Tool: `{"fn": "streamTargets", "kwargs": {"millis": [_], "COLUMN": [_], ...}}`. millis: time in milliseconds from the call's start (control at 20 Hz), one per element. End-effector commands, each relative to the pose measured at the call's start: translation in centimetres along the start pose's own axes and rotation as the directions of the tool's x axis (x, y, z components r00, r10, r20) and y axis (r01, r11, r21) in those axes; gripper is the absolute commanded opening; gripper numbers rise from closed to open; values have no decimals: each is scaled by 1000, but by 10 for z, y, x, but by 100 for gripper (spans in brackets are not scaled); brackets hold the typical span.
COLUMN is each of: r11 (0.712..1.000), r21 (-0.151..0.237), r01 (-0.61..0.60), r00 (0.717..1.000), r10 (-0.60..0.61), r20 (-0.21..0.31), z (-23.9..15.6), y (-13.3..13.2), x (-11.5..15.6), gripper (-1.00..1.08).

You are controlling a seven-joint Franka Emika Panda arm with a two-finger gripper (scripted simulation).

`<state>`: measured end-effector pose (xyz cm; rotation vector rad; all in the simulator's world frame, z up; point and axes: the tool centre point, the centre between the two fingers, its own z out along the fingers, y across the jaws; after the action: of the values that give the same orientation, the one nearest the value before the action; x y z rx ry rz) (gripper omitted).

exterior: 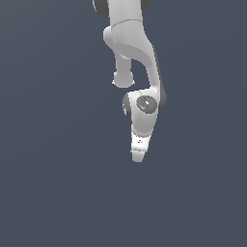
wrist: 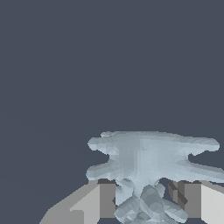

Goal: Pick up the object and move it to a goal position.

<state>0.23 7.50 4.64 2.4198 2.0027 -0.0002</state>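
Claw (wrist: pixel 146 199): white, fingers (wrist: pixel 103 201) narrowly parted, closed against pale blue-grey jagged object (wrist: pixel 148 159) lodged between pads. Exterior view: claw (exterior: pixel 138 157) points downward; object hidden.

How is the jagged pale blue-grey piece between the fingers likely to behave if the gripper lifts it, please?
The object looks stiff and probably light. Its thin spikes spread sideways, so it may twist between the fingers, which seem to meet only its narrow knobbly part. Those points might also snap.

Plain, even dark slate-grey backdrop (exterior: pixel 48 193)
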Motion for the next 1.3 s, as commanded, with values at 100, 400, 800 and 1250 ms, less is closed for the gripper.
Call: {"fn": "streamTargets", "kwargs": {"millis": [100, 400, 800, 1250], "r11": [1000, 1000, 1000, 1000], "r21": [-1, 0, 1, 1], "r01": [0, 1, 2, 2], "r00": [1000, 1000, 1000, 1000], "r10": [0, -1, -2, -2], "r20": [0, -1, -2, -3], "z": [-17, -60, -142, -238], "y": [4, 13, 31, 54], "x": [-2, -6, -13, -23], "gripper": [-100, -100, -100, -100]}}
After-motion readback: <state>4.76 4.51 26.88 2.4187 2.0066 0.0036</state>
